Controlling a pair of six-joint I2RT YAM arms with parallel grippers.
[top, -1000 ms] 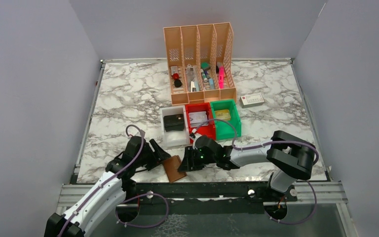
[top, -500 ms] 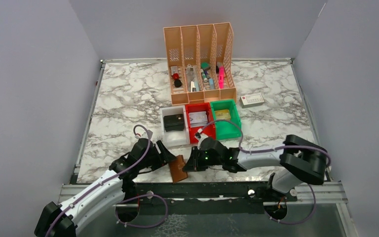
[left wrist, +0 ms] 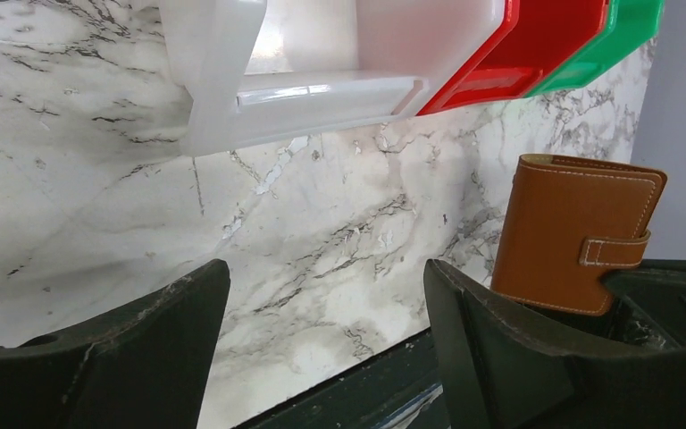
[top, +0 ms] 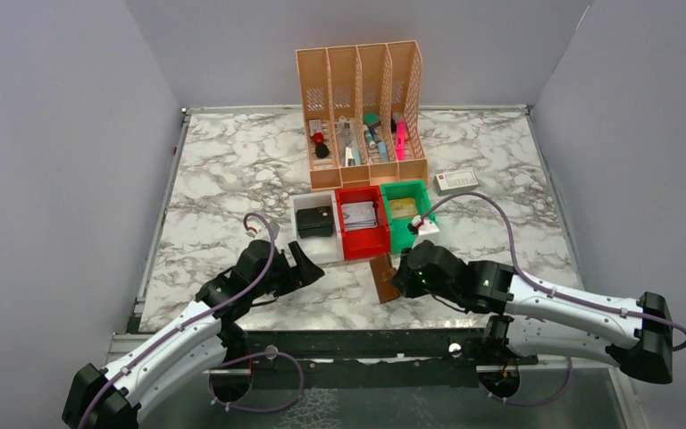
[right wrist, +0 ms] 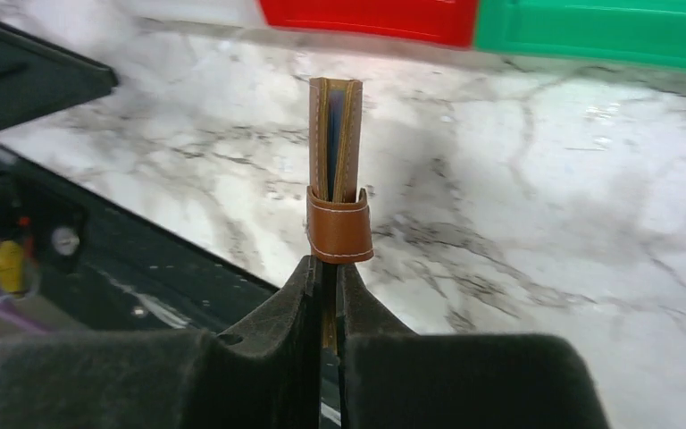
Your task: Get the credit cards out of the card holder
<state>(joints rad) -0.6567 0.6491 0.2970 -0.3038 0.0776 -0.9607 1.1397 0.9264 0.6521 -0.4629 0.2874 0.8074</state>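
The brown card holder [top: 382, 279] is held up in the air on edge, folded shut with its strap fastened, just in front of the red bin. My right gripper [top: 402, 279] is shut on its edge. In the right wrist view the fingers [right wrist: 329, 268] pinch it below the strap, and thin bluish and yellow edges show between its leaves [right wrist: 335, 152]. My left gripper [top: 308, 268] is open and empty, in front of the white bin and left of the holder [left wrist: 572, 234]. Pale flat cards [top: 358, 214] lie in the red bin.
A white bin [top: 304, 241] holds a black case [top: 314, 220]; beside it are a red bin [top: 366, 239] and a green bin [top: 411, 232]. A tan divided organizer [top: 362, 112] stands behind. A white box with a red end [top: 456, 181] lies at the right.
My right gripper has carried the card holder to the right, away from my left gripper, and turned it on edge. My left gripper has moved slightly toward the white bin, empty.
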